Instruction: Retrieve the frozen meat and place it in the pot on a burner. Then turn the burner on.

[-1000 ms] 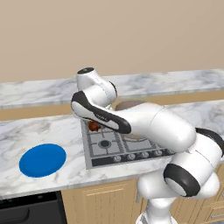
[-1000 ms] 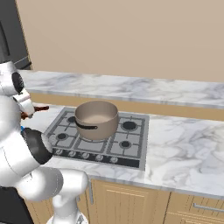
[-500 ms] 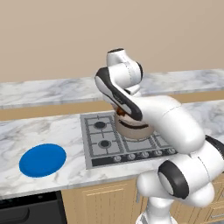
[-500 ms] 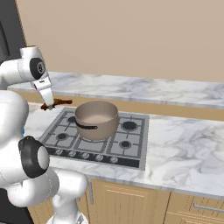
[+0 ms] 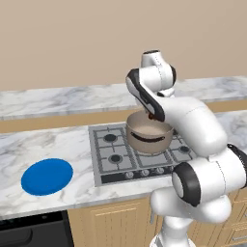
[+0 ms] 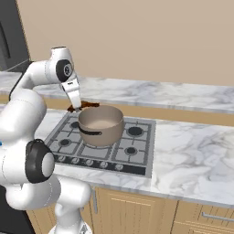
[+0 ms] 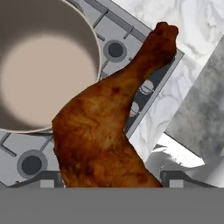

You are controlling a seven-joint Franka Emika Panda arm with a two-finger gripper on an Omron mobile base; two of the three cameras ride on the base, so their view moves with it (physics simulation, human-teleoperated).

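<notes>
Gripper [image 6: 78, 109] is clamped on the meat [image 7: 105, 131]: in hand view the drumstick sits between the two finger tips [image 7: 49, 178], thick end at the tips, thin bone end pointing away toward the hob edge. In right base view the gripper points down, w/ the meat [image 6: 85, 106] showing as a small reddish-brown piece at its tip, just beside the pot's [image 6: 100, 124] far-left rim and above hob level. Whether the meat is over the pot opening or just outside the rim: cannot tell; hand view puts the pot [image 7: 43, 65] to one side of the meat, not under it. Arm pose: rises from the base, upper link folded high, wrist section angled down to the pot rim; in left base view the forearm runs past the right side of the pot [image 5: 148, 136]. Pot stands upright on the hob [image 6: 68, 137], in the middle between the left and right burners, pale inside empty, dark handle facing the front knobs. Hob is set in a marble counter [image 6: 192, 151]. A blue plate [image 5: 47, 176] lies on the counter, well apart to the left of the hob.
</notes>
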